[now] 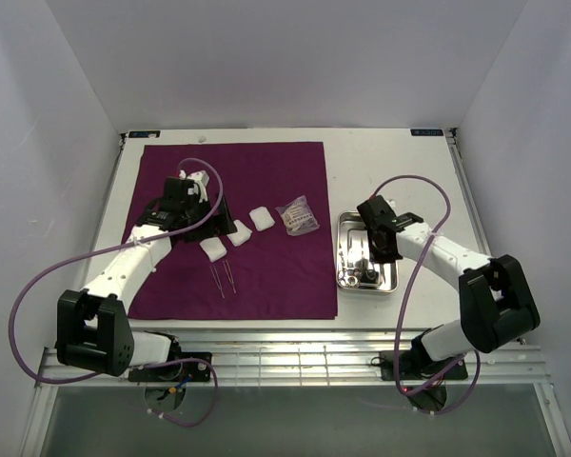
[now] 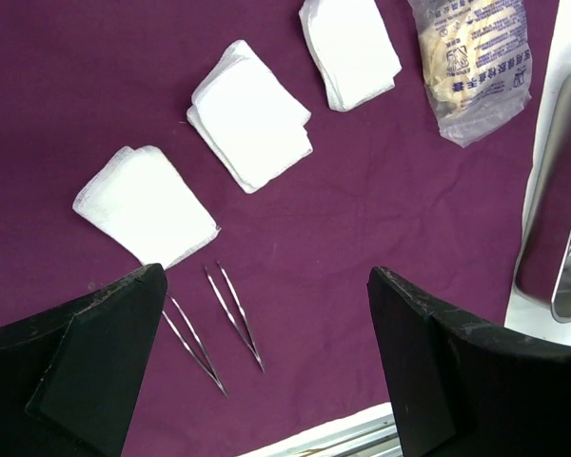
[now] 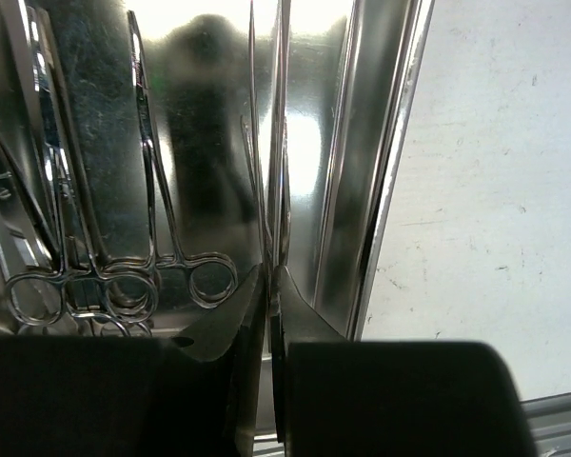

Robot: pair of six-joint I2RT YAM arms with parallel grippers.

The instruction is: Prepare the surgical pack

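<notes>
The purple cloth (image 1: 266, 276) lies flat on the surface (image 1: 400, 171), just left of the tray (image 1: 388, 284). The left hand (image 2: 266, 352) hovers over the cloth, wide open and empty, above two tweezers (image 2: 233, 314). Three gauze pads (image 2: 252, 114) and a packet (image 2: 476, 67) lie near them. The right hand (image 3: 271, 286) is closed on a thin instrument (image 3: 269, 171) over the tray, where clamps (image 3: 152, 190) lie.

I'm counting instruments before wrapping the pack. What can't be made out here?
Top view: right arm hides part of the steel tray; instruments inside too small to count.
Right wrist view: ringed instruments cut off by the left edge; right fingers hide the lower end of the gripped tweezers.
Left wrist view: packet print too blurred to read.
</notes>
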